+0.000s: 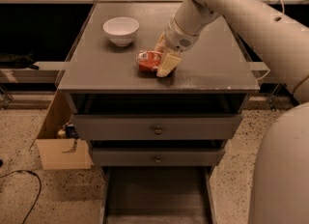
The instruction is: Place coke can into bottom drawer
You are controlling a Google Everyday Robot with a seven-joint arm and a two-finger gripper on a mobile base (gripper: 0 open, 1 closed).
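Early in task; gripper (162, 57) down at coke can (147, 61) on cabinet top (106, 76), clamped or not: cannot tell; left: lift, carry, drop into open bottom drawer (157, 194).

Dim-lit hand (163, 57) beside coke can (148, 61)

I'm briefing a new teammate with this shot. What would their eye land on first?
The big white arm reaching in from the upper right, with its gripper down at the red coke can near the middle front of the grey cabinet top. Next, the white bowl at the top's back left, and the bottom drawer pulled open below the two knobbed drawers.
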